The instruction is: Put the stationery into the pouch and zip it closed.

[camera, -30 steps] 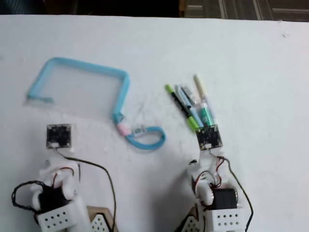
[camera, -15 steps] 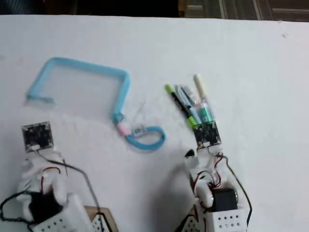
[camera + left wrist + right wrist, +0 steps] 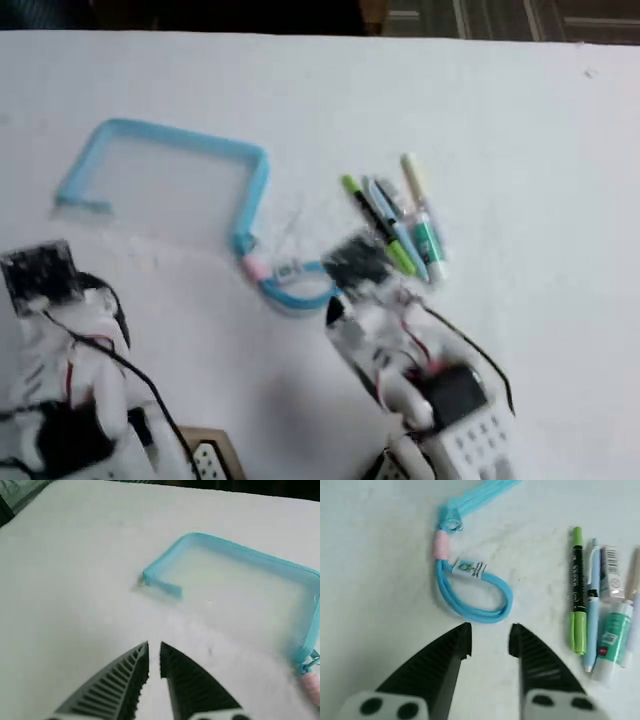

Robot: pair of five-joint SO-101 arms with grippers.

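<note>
The left hand (image 3: 154, 651) hangs over bare bench (image 3: 520, 120) with its two ribbed fingers pressed almost together, a thin slit between the tips, and it grips nothing. Just ahead of it lies the pouch (image 3: 240, 580), clear with a blue zip border, flat on the left part of the bench, its long side running across the bench and tilted a little. The right hand (image 3: 490, 630) has its fingers spread a modest way and is empty. Its tips hover close to the pouch's blue strap loop (image 3: 475, 595), without touching. The stationery (image 3: 395, 220) lies outside the pouch, right of the loop: a green marker (image 3: 577, 590), a blue pen (image 3: 591, 610) and a teal-labelled tube (image 3: 612, 635), packed side by side, their long axes pointing away from the arms with the far ends leaning left.
</note>
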